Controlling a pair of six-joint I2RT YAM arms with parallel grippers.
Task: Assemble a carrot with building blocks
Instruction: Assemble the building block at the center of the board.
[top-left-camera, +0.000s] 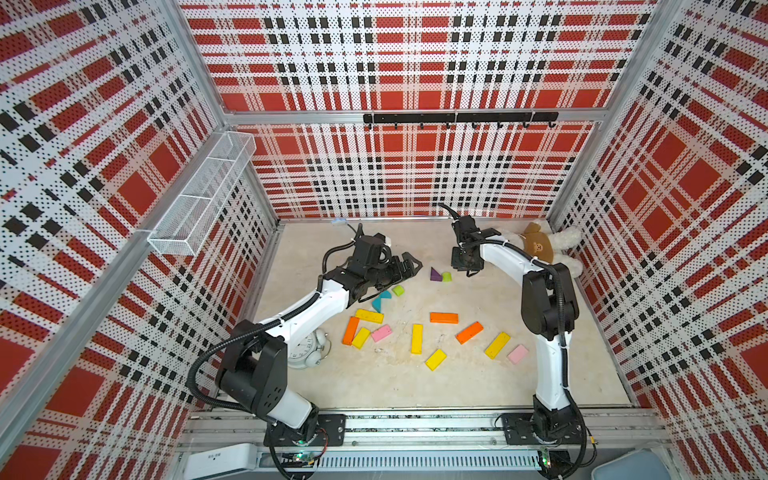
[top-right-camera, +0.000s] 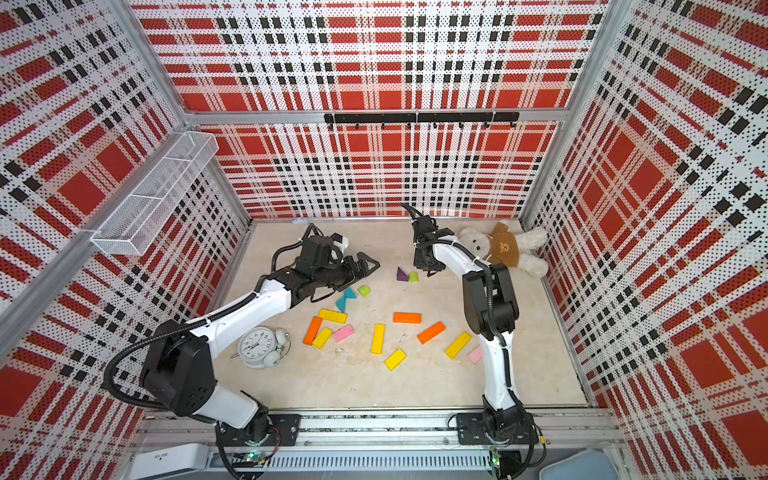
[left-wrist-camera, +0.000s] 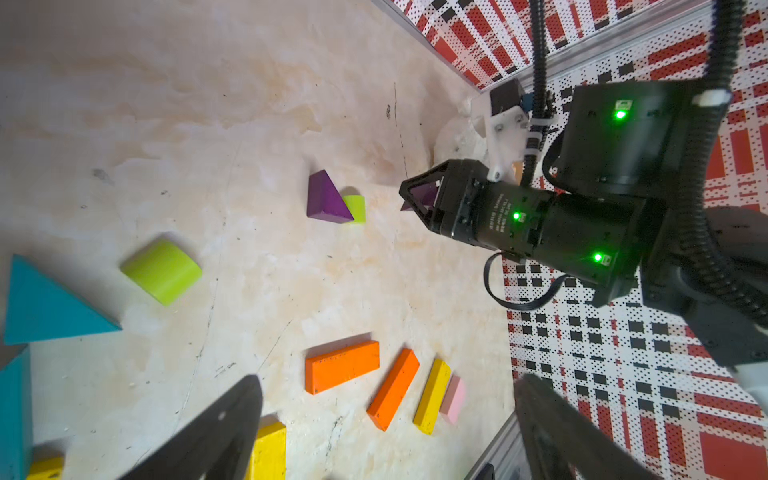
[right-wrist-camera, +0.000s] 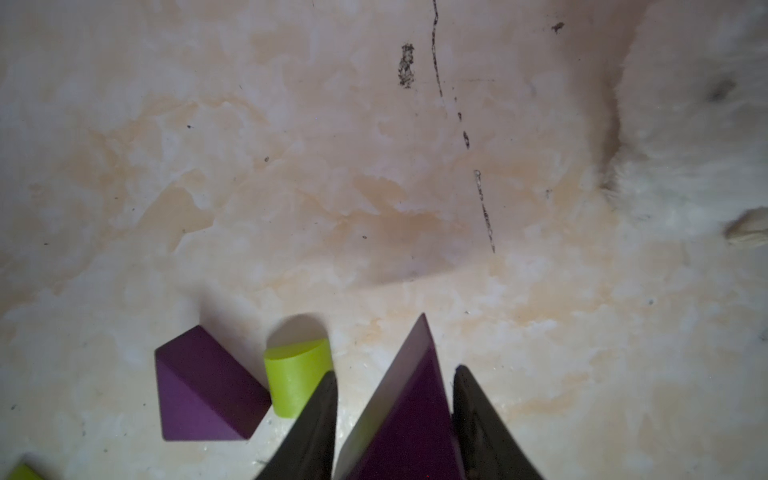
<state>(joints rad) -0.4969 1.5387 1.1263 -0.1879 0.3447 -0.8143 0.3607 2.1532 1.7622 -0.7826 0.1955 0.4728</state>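
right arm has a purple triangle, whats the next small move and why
Probably set it down right where it is. The right gripper grips a purple triangle, beside a second purple triangle and a lime-green stub, while the bars lie scattered nearer the robot's base.

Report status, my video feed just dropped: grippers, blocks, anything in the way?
Left gripper open, empty. Right gripper shut on a purple triangle. Second purple triangle and lime stub sit right beside it; plush bear nearby.
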